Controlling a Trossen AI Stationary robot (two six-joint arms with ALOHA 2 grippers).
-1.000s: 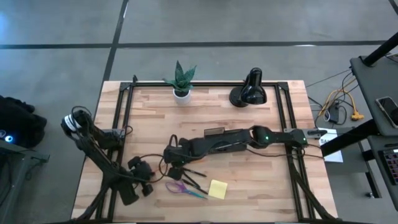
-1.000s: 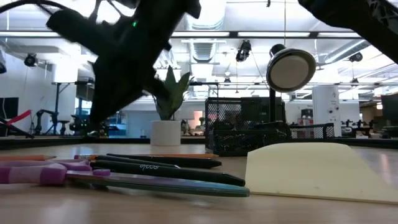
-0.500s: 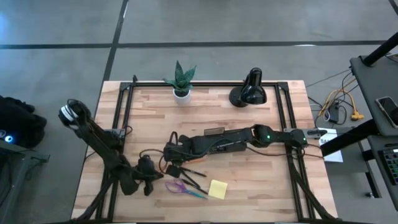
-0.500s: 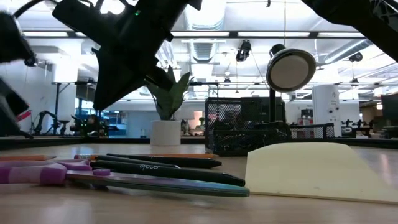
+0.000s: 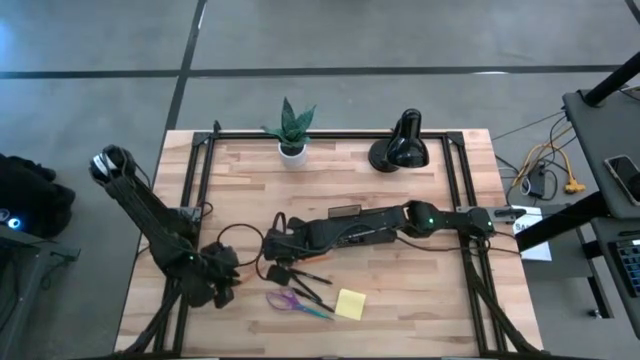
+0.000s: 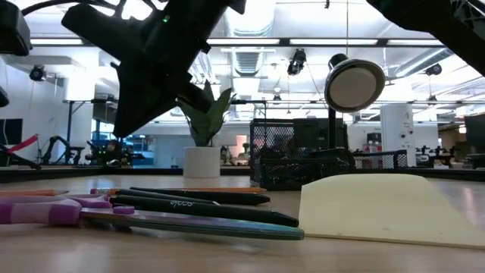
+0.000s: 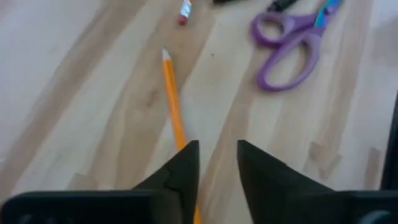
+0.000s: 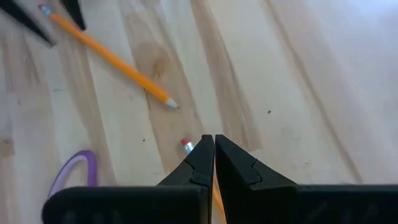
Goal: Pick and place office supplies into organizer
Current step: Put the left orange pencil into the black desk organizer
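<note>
My right gripper (image 5: 272, 248) reaches in from the table's right and hangs above the table, shut and empty over a thin orange pencil. A second orange pencil (image 7: 173, 102) lies flat on the wood and runs under my left gripper (image 7: 217, 146), which is open by a narrow gap at the near left (image 5: 222, 278). Purple-handled scissors (image 5: 295, 300), black pens (image 6: 204, 206) and the yellow sticky pad (image 5: 350, 303) lie on the table near its near edge. The dark organizer (image 6: 292, 163) stands farther back, mostly hidden under the right arm in the high view. My right gripper holds nothing; the orange pencil lies on the table below its two shut fingers, and its eraser end (image 8: 186, 144) shows just past the fingertips. The shaft (image 8: 216, 198) runs back beneath the fingers. My left gripper: the lying pencil vanishes behind one finger (image 7: 186, 165); whether it touches, I cannot tell.
A potted plant (image 5: 292, 130) and a black desk lamp (image 5: 400, 148) stand along the far edge. Black frame rails (image 5: 200, 170) run along the table's left and right sides. Bare wood lies to the right of the sticky pad.
My left arm has swung, its elbow rising toward the far left, and its gripper has shifted a little toward the table's left edge. My right arm and the supplies have stayed where they were.
</note>
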